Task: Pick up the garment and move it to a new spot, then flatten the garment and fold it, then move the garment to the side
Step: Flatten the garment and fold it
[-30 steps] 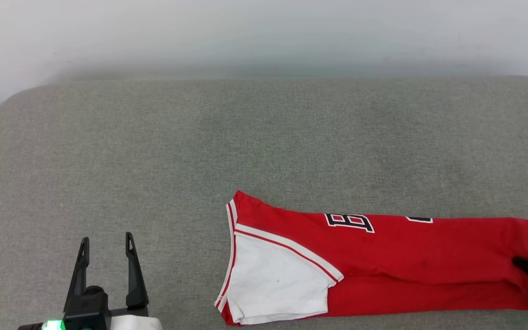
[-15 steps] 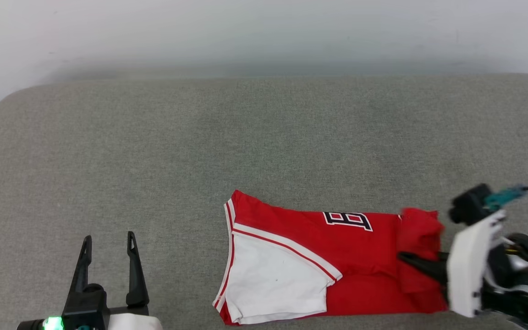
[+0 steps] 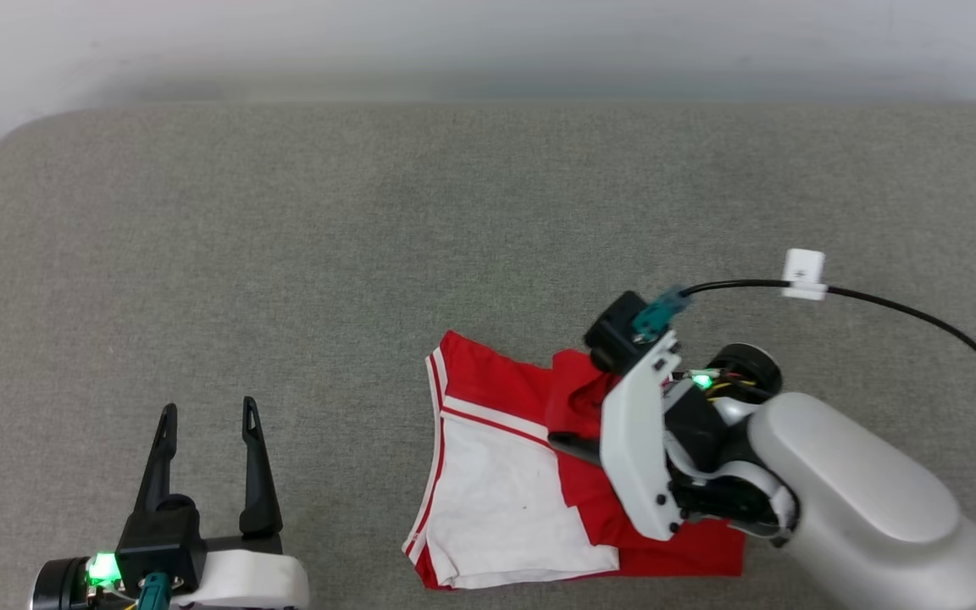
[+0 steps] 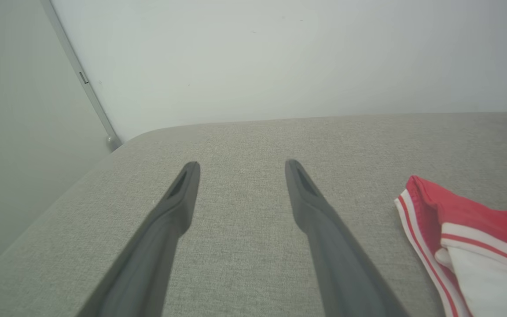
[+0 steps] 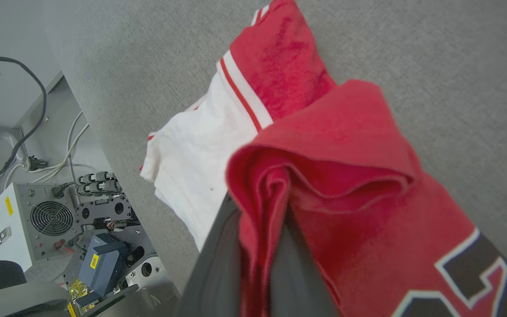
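The right pincer (image 3: 573, 442) is shut tight on a red edge of the T-shirt (image 3: 496, 500). It holds that edge up over the shirt, just right of the middle of the head view. The rest of the T-shirt lies on the grey cushion (image 3: 369, 254), at the bottom middle. The left pincer (image 3: 208, 408) is wide open and holds nothing. It sits at the lower left, well apart from the shirt.

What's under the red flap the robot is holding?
More of the same garment: red cloth and part of the white sleeve. The right gripper, jaws shut on the flap, covers the rest beneath.
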`<state>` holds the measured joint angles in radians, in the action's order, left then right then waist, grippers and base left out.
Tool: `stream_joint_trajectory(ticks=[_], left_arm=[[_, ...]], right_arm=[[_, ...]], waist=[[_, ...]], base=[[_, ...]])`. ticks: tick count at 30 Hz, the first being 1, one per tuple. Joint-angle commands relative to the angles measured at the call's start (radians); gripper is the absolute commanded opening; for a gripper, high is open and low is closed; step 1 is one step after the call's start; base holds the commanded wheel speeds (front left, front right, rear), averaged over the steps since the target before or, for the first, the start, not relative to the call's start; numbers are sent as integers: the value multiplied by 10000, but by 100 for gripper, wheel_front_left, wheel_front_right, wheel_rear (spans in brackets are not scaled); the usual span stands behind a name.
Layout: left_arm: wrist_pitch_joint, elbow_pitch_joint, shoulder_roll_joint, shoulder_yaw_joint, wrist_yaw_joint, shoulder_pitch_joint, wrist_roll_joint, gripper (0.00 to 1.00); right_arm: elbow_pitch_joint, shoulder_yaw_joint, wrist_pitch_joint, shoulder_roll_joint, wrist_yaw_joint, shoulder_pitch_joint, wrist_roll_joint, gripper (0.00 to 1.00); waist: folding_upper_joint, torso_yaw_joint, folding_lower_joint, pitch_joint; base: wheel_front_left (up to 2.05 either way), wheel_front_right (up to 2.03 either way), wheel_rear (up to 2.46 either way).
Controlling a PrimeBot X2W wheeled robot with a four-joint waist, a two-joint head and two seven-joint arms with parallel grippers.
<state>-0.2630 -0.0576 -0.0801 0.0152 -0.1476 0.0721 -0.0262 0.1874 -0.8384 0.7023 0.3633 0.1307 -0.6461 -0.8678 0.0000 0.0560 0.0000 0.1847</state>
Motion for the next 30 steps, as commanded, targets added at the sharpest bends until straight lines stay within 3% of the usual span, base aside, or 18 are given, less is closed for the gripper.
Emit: stream_joint_trajectory(ticks=[1,8,12,13,15,19,23,30], left_arm=[[-22,37,59,-10,55,-174,51,100],[-22,78,162,-29,122,-399,-13,100],[-22,112,201,-47,154,-408,-12,100],[-22,117,210,-69,143,-407,-11,100],[-22,146,228,-103,155,-379,-14,100],[-22,167,242,-226,184,-170,17,100],[-22,138,254,-296,166,-35,73,100],[-22,79,267,-303,153,213,97,100]], right_arm=[[454,-389,-89,-273,0,-399,190,0],[2391,-1682,-774,-1040,0,-1049,577,0],[3016,-2299,-1148,-1127,-2,-1141,509,0],[3082,-2402,-1342,-1112,-5,-1209,540,22],[3034,-2579,-1861,-1002,-8,-1460,701,100],[2345,-2785,-2932,-681,-3,-1801,592,100],[1618,-2336,-4466,-116,-3,-2030,848,100],[1818,471,-7917,164,-3,-1300,2729,100]], waist=[[0,110,0,142],[0,265,0,501],[0,265,0,581],[0,247,0,585],[0,202,0,552],[0,43,0,311],[0,-140,0,27],[0,-331,0,-432]], base=[[0,0,0],[0,0,0],[0,0,0],[0,0,0],[0,0,0],[0,0,0],[0,0,0],[0,0,0]])
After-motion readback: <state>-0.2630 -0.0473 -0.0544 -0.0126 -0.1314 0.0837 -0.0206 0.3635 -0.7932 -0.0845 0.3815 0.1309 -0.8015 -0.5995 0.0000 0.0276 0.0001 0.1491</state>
